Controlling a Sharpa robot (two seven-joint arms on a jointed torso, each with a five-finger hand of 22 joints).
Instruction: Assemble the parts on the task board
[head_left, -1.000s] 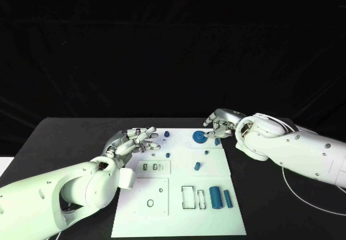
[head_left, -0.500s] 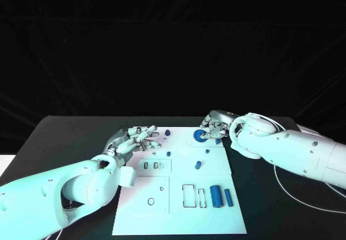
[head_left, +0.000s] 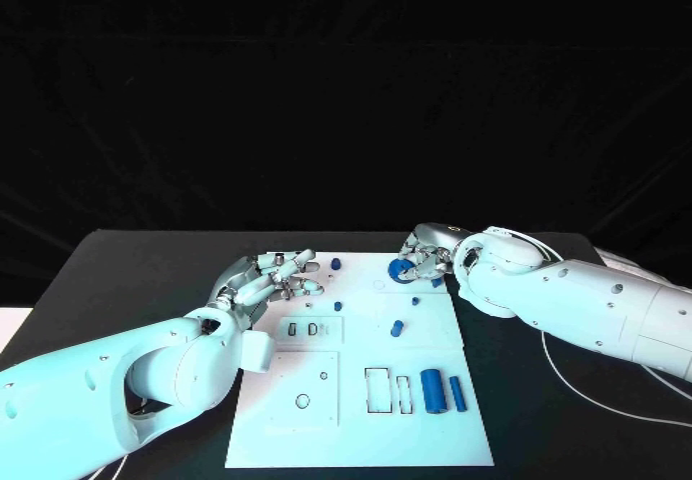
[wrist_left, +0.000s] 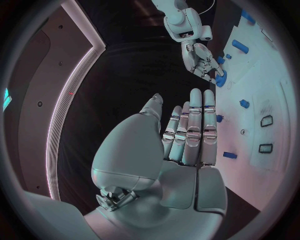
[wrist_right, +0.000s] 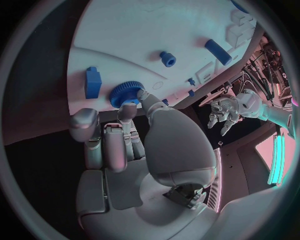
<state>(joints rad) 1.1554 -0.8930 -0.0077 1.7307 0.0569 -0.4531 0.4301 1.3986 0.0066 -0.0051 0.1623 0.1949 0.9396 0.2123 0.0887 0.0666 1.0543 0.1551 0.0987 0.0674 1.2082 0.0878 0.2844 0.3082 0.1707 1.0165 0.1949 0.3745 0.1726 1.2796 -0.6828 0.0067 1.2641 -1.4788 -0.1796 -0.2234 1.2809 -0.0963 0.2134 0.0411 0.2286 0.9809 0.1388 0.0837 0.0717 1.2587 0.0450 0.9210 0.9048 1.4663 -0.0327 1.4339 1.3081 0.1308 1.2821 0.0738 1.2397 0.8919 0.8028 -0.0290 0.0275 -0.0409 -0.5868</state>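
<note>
**Right hand holds the blue gear at the far end of the board**

The white board (head_left: 361, 400) lies in the lower middle of the head view, on the black table (head_left: 130, 260). At its upper edge, right of centre, the right hand (head_left: 427, 256) pinches a blue toothed gear (head_left: 402, 269) between thumb and fingertips; the wrist picture shows the gear (wrist_right: 126, 92) at the board's surface, with a small blue block (wrist_right: 93, 82) just beside it, the rest of the fingers curled near the board's edge.

The left hand (head_left: 270, 281) sits at the upper left corner of the board, fingers straight and side by side, grasping nothing; its palm (wrist_left: 162, 165) hangs beside the board's edge, whether touching it I cannot tell.

Other blue pieces lie loose on the board: a small peg (head_left: 333, 265) near the left fingertips, a short cylinder (head_left: 395, 328) in the middle, and a thick cylinder (head_left: 433, 390) beside a thin bar (head_left: 457, 394) at lower right. Dark outlined slots (head_left: 376, 391) sit just left of those two
</note>
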